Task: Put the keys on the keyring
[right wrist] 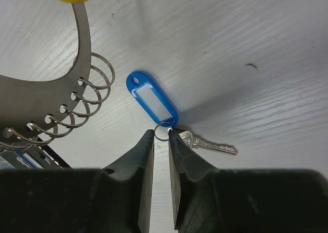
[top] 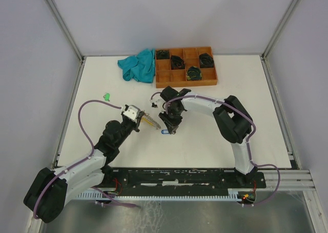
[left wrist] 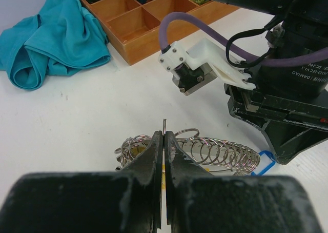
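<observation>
From above, the left pincer (top: 139,116) holds the keyring (top: 150,122) near the middle of the surface (top: 230,140). Its row of small rings points toward the right pincer (top: 168,128), which stands over the blue-tagged key (top: 165,132). A green-tagged key (top: 106,96) lies well apart to the far left. At the far edge, beside a teal cloth (top: 138,64), the orange-brown tray (top: 174,83) carries black coiled bundles (top: 193,73) in four compartments, while the two near-left ones look bare. In the left wrist view the jaws are pressed fully together on the keyring's thin metal strip, and the rings fan out just beyond them. In the right wrist view the jaws stand a narrow gap apart with the key's little split ring (right wrist: 163,131) pinched between their tips. Tag and key lie on the surface, just beside the keyring's rings. The step in hand, I judge, is lifting this key to hook it onto the keyring. That calls for a firm hold on the split ring alone, a straight lift so the tag hangs free, and a steady left arm so the target ring does not wander.
</observation>
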Controlling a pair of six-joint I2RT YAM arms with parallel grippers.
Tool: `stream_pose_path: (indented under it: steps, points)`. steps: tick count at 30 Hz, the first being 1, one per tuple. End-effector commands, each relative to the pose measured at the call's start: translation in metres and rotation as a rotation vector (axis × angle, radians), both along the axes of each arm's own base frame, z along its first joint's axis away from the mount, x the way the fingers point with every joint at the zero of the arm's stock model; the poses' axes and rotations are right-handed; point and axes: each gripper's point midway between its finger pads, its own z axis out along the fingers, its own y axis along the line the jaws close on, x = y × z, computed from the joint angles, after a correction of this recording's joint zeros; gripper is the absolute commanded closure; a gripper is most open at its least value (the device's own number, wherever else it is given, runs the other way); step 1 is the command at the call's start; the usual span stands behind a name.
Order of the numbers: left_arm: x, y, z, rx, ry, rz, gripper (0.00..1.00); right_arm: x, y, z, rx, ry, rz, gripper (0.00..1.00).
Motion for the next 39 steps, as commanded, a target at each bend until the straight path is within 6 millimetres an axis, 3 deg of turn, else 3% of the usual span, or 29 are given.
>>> stream_pose_path:
  steps: [1,9,21,39]
  points:
    - [0.009,-0.004,0.041,-0.068,-0.1,0.0,0.97,0.009,0.007,0.003,0.01,-0.044,0.024,0.76]
    - [0.008,-0.004,0.041,-0.069,-0.102,0.001,0.97,0.014,0.003,0.001,-0.025,-0.102,0.019,0.74]
    - [0.008,-0.001,0.044,-0.078,-0.11,0.014,0.97,0.025,0.001,0.023,-0.047,-0.348,0.025,0.68]
    - [0.01,0.01,0.046,-0.097,-0.117,0.079,0.97,0.013,0.01,0.01,-0.053,-0.392,0.138,0.66]
